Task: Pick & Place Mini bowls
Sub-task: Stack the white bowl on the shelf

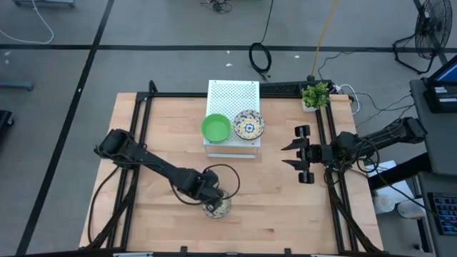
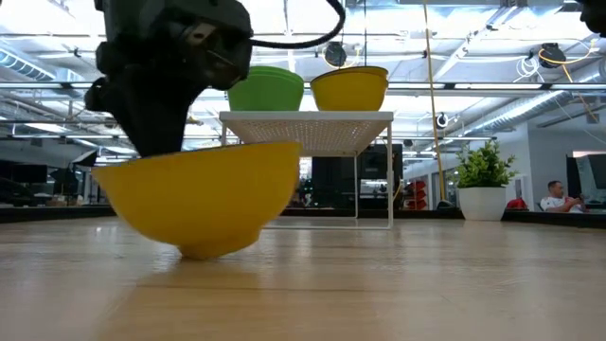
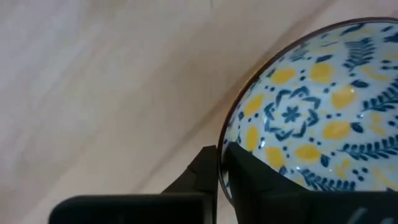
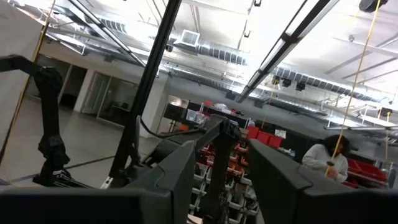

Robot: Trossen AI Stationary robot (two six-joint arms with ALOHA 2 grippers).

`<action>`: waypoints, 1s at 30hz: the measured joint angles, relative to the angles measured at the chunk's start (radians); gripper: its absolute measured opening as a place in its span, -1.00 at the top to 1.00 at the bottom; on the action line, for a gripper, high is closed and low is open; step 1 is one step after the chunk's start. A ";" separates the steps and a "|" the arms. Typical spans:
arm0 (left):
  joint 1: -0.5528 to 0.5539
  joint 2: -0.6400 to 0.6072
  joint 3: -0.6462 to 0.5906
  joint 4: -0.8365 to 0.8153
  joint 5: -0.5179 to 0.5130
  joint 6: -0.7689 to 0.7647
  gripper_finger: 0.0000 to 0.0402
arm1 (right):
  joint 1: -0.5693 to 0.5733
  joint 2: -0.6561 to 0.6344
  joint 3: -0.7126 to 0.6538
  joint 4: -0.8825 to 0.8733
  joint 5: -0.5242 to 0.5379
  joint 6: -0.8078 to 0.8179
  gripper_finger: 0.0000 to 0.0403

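Left gripper (image 1: 214,198): clamped on floral mini bowl (image 3: 323,112) rim; bowl edge cut off.
Right gripper (image 1: 298,154): fingers apart, empty.

White perforated box (image 1: 232,96) at table (image 1: 285,207) back edge; potted plant (image 1: 315,95) at back right corner.

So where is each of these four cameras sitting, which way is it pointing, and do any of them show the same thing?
High view: overhead, straight down on the wooden table; both arms show.
Low view: tabletop height, level across; left gripper on the floral bowl.
Left wrist view: on the left arm, down at that bowl's rim between its fingers.
Right wrist view: on the right arm, out into the room; own fingers only.
Shared: floral bowl in the high, low and left wrist views.
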 joint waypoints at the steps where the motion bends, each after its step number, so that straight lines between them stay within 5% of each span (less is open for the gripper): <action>1: 0.000 0.000 0.000 0.003 -0.013 0.008 0.88 | 0.000 0.000 0.000 0.000 0.000 0.007 0.31; 18: -0.059 -0.135 0.053 0.000 -0.386 0.081 0.98 | 0.000 0.000 0.000 -0.008 0.000 0.020 0.31; 30: -0.084 -0.148 0.215 0.063 -0.832 0.481 0.98 | 0.000 0.000 0.000 -0.015 0.013 0.017 0.31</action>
